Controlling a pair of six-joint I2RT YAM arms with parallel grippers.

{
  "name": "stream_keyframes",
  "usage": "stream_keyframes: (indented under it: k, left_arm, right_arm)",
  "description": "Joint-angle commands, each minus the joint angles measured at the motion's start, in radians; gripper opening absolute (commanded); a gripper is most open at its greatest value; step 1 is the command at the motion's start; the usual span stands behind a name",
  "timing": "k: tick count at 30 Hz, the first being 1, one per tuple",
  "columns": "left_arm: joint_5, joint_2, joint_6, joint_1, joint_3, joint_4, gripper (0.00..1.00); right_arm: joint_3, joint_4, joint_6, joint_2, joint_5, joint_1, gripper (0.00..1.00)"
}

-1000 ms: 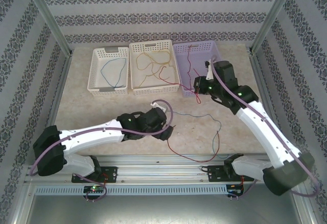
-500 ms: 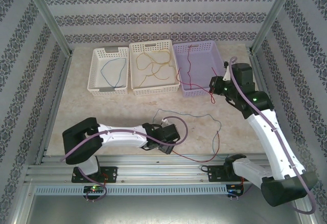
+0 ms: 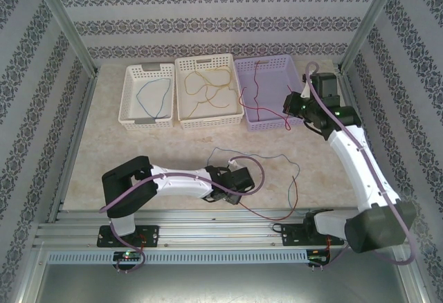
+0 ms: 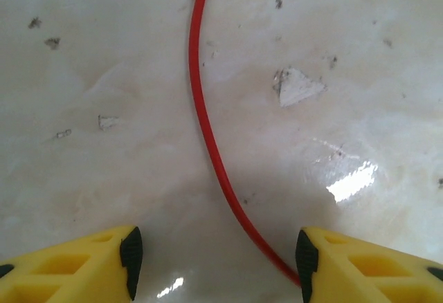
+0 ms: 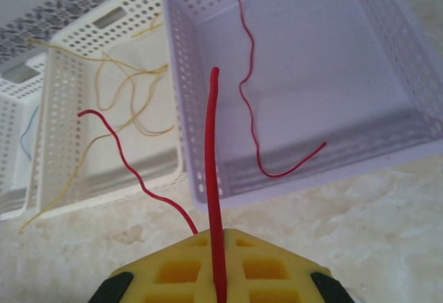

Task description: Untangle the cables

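The left jaws stand apart just above the table; a red cable lies between them and runs up to the right pad, unclamped. The right jaws are closed on a red strand that rises straight from their seam, and a second red length curves away to the left in front of the baskets. Whether it and the cable on the table are one wire I cannot tell. Since a second ago the left arm has folded back, elbow raised near its base, with its jaws nearer the front edge. The right arm has swung from over the lilac basket's front corner to just beside its right wall, drawing the strand along. A thin grey cable stays on the table, looping from the left wrist toward the right. At the back stand three baskets side by side: the white basket holds a blue cable, the cream basket holds yellow cables, and the lilac basket holds a red piece.
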Motion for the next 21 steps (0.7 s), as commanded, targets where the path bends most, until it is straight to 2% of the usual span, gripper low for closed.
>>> stream_keyframes:
  k: [1, 3, 6, 9, 11, 14, 21]
  left_arm:
    - [-0.026, -0.002, -0.033, -0.008, -0.034, 0.057, 0.64]
    - [-0.032, -0.017, -0.036, -0.008, -0.027, 0.05, 0.73]
    - [-0.031, 0.004, -0.037, -0.008, -0.002, 0.037, 0.71]
    - [-0.016, 0.054, -0.037, -0.008, 0.017, 0.034, 0.58]
    - [-0.011, 0.084, -0.038, -0.007, 0.027, 0.032, 0.45]
    - [-0.015, 0.104, -0.041, -0.008, 0.031, 0.036, 0.39]
    - [-0.009, 0.143, -0.043, -0.002, 0.035, 0.043, 0.09]
  right_arm:
    - [0.032, 0.045, 0.019, 0.023, -0.024, -0.027, 0.0]
    - [0.04, 0.049, 0.017, 0.035, -0.024, -0.029, 0.0]
    - [0.049, 0.058, 0.023, 0.057, -0.023, -0.028, 0.0]
    - [0.062, 0.065, 0.023, 0.091, -0.017, -0.028, 0.0]
    - [0.073, 0.064, 0.018, 0.117, -0.004, -0.031, 0.0]
    - [0.085, 0.068, 0.015, 0.158, 0.011, -0.043, 0.0]
    - [0.128, 0.082, 0.036, 0.264, 0.031, -0.083, 0.0]
